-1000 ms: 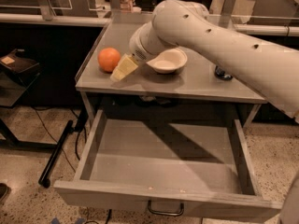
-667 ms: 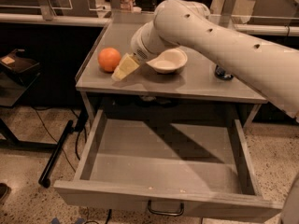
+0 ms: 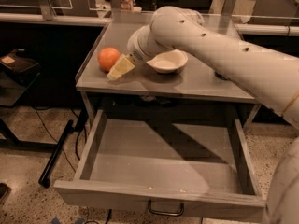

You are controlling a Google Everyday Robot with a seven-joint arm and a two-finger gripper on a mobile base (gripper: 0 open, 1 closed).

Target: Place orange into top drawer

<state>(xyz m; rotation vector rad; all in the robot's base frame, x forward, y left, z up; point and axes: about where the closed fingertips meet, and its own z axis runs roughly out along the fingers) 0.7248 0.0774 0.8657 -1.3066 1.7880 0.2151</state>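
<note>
Arm (image 3: 224, 50) stretches over the tabletop (image 3: 196, 80), gripper (image 3: 120, 67) just beside the orange (image 3: 108, 58). Can't tell if it's open or closed. Top drawer (image 3: 140, 200) is pulled out.

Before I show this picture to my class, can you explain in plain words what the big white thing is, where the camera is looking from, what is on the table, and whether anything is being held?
The big white tube is a robot's arm, reaching in from the right. At its end is the gripper, the cream-coloured part that picks things up. There is one view, looking down at the front of a grey table; where the camera is mounted is not known.

On the tabletop lie an orange and a white bowl. The gripper sits low over the table between them, right beside the orange. I cannot tell whether it touches the fruit, and it is not lifting anything.

Below, the top drawer is pulled out, with a loop handle on its front. Nothing lies in it that I can see.
</note>
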